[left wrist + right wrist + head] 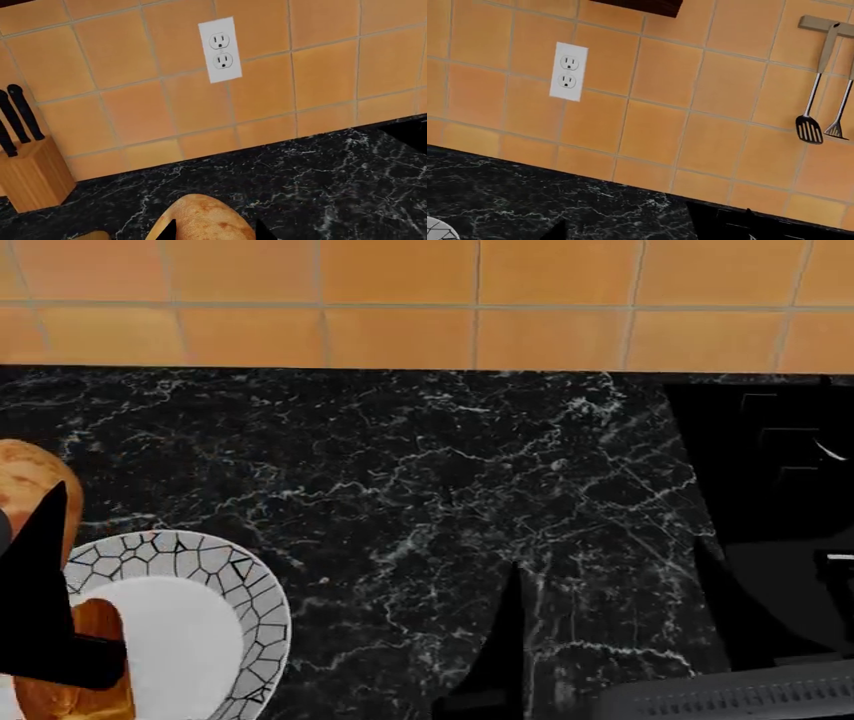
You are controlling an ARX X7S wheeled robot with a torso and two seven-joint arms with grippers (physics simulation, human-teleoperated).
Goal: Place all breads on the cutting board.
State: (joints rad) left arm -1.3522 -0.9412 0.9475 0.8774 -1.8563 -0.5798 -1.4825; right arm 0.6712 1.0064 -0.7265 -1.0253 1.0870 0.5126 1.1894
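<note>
My left gripper is shut on the pale golden loaf, with one black fingertip on each side of it, above the black counter. In the head view the loaf shows at the far left behind a left finger. The darker glossy roll lies on a white plate with a mosaic rim, partly hidden by the left gripper. My right gripper is open and empty over the counter, and its tips also show in the right wrist view. A corner of the cutting board shows at the bottom left of the left wrist view.
A wooden knife block with black handles stands against the tiled wall. A wall outlet is above the counter. A black stovetop lies at the right. Utensils hang on the wall.
</note>
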